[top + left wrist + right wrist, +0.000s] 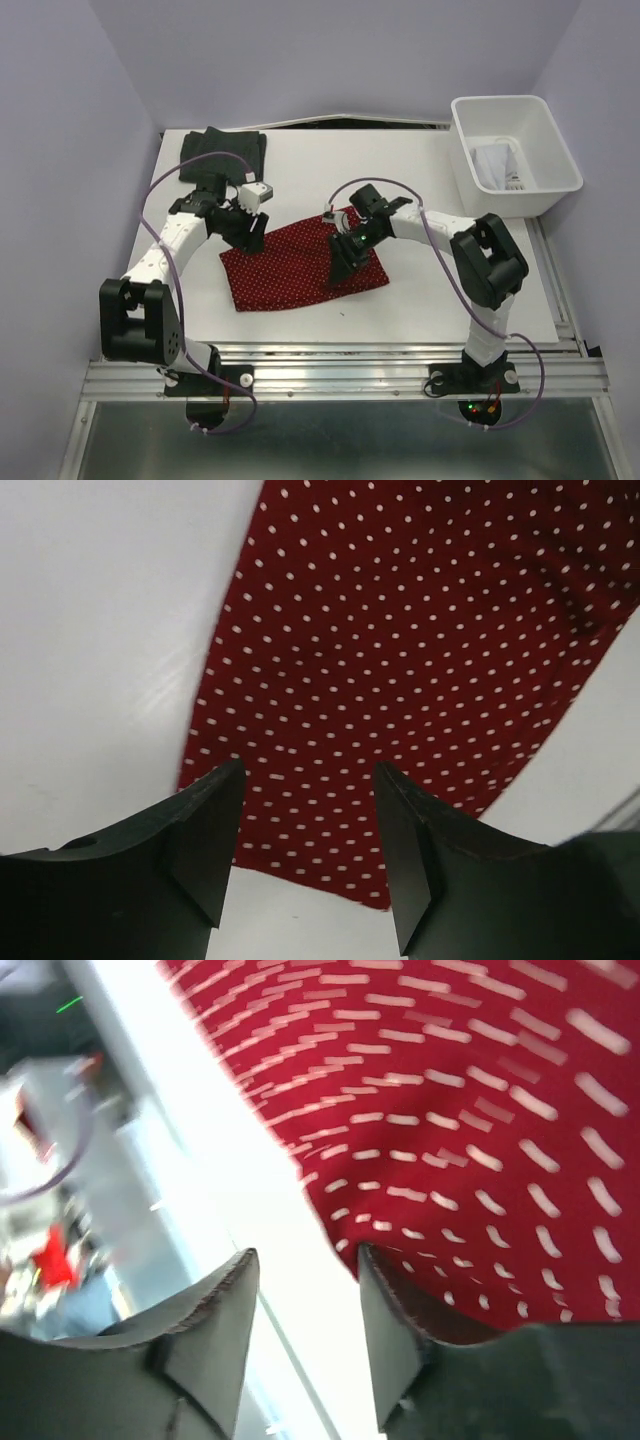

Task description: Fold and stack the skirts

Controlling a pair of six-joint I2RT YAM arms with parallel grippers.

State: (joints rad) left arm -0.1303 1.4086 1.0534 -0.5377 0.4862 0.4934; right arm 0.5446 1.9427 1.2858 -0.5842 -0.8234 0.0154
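Observation:
The red skirt with tiny white dots [290,268] lies flat in the middle of the table. It also shows in the left wrist view [420,650] and, blurred, in the right wrist view [470,1110]. My left gripper [254,236] hovers over its far left edge, open and empty [309,763]. My right gripper [345,266] is over its right part, open [306,1250], with one finger [395,1330] at the cloth's edge and nothing between the jaws. The dark charcoal skirt [226,150] lies folded at the back left. The white skirt [493,163] lies bunched in the bin.
The white plastic bin [563,158] stands at the back right, over the corner of the white table board [430,300]. A metal rail [350,375] runs along the near edge by the arm bases. Lilac walls close in the left, back and right.

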